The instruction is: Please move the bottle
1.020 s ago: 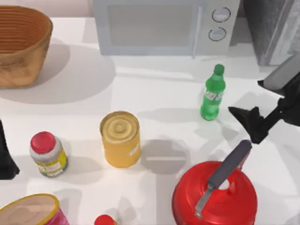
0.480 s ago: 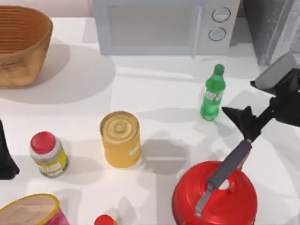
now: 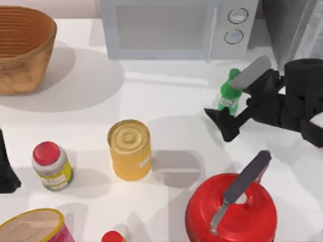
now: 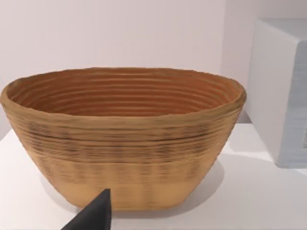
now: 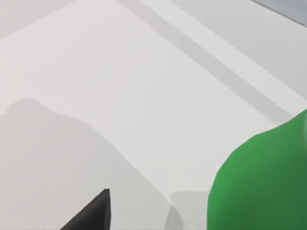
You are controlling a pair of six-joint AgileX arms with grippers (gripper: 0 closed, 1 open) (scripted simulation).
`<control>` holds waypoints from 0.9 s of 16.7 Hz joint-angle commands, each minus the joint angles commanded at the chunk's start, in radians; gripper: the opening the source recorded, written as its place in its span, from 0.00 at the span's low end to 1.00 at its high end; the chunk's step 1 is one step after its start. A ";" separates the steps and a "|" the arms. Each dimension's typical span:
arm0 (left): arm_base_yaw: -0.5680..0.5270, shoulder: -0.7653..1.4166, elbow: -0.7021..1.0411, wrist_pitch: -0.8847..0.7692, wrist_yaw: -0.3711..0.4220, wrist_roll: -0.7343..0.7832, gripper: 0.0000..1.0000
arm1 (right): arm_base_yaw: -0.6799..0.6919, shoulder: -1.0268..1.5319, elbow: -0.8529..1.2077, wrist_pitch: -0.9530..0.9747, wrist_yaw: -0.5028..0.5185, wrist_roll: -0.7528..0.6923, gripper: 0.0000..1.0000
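The green soda bottle [image 3: 228, 97] stands upright at the table's far right, in front of the microwave [image 3: 179, 27]. Over the last second the right gripper [image 3: 237, 103] has swept in from the right edge, and its spread fingers now bracket the bottle without yet closing. I judge the grasp imminent. The bottle is slim, translucent plastic, likely light and easy to tip. The left gripper [image 3: 6, 169] sits parked at the left edge; whether its fingers are open I cannot tell.
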 joint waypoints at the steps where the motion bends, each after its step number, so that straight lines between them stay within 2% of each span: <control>1: 0.000 0.000 0.000 0.000 0.000 0.000 1.00 | 0.007 0.014 0.010 0.008 0.006 0.004 1.00; 5: 0.000 0.000 0.000 0.000 0.000 0.000 1.00 | 0.009 0.018 0.013 0.010 0.008 0.005 1.00; 15: 0.000 0.000 0.000 0.000 0.000 0.000 1.00 | 0.009 0.018 0.013 0.010 0.008 0.005 0.25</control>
